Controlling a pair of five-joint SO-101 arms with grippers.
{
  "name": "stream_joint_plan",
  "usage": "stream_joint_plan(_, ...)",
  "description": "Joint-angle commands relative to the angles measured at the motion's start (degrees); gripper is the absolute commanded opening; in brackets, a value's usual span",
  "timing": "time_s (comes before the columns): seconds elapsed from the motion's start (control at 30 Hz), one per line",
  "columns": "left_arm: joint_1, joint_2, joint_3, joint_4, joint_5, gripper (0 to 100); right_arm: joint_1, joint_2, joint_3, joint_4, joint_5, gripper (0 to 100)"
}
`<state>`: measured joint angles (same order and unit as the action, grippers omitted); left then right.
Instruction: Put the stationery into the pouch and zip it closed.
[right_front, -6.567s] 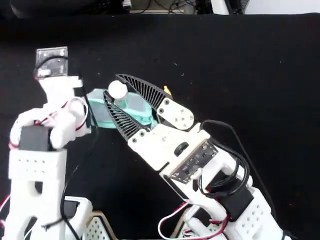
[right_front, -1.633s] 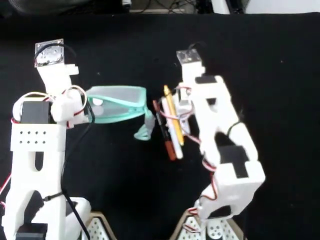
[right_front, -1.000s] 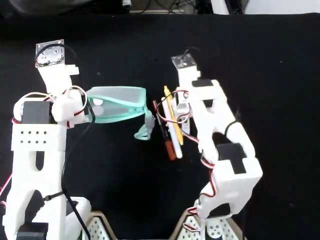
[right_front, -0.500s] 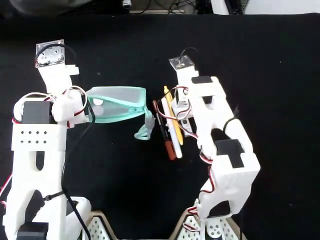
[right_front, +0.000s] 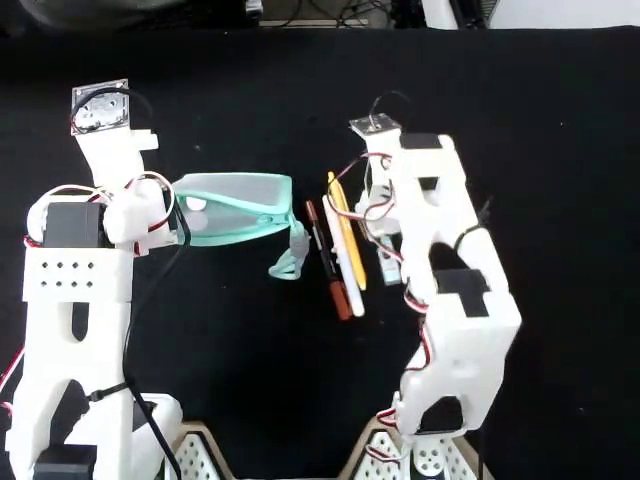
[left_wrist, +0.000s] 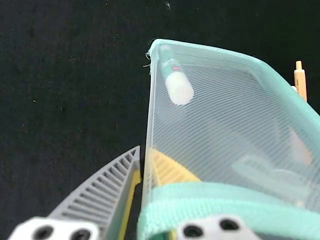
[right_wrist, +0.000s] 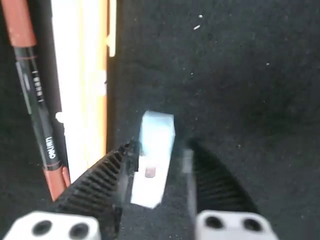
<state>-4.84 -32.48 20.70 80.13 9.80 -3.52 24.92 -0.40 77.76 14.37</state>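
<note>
The teal mesh pouch (right_front: 235, 207) is held above the black table, its left end pinched by my left gripper (right_front: 180, 222), which is shut on it. Seen through the mesh of the pouch (left_wrist: 225, 125), a white-capped stick (left_wrist: 178, 88) lies inside; my left gripper (left_wrist: 145, 172) grips the teal edge. Right of the pouch lie a red-black marker (right_front: 326, 258), a white pen (right_front: 347, 262) and a yellow pencil (right_front: 343, 225). My right gripper (right_wrist: 157, 162) points down, open, straddling a light blue eraser (right_wrist: 154, 152). That eraser (right_front: 388, 264) shows beside the arm.
A teal strap loop (right_front: 290, 258) trails from the pouch's right end toward the pens. The marker (right_wrist: 31, 95), white pen (right_wrist: 67, 75) and pencil (right_wrist: 97, 70) lie close beside the eraser. Black cloth stretches to the right and front.
My right arm has shifted right, from over the pouch to over the eraser, which now shows. The left arm and pouch have stayed put.
</note>
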Motion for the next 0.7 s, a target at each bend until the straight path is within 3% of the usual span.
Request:
stream_joint_plan(0.0,-0.9,0.5,0.0,-0.2,-0.1,3,0.6,2.8,-6.5,1.6,0.0,16.1)
stream_joint_plan(0.13,-0.9,0.5,0.0,-0.2,-0.1,3,0.6,5.4,-9.3,2.5,0.0,10.9)
stream_joint_plan(0.67,-0.9,0.5,0.0,-0.3,-0.1,3,0.4,7.3,-10.7,2.3,-0.4,13.9)
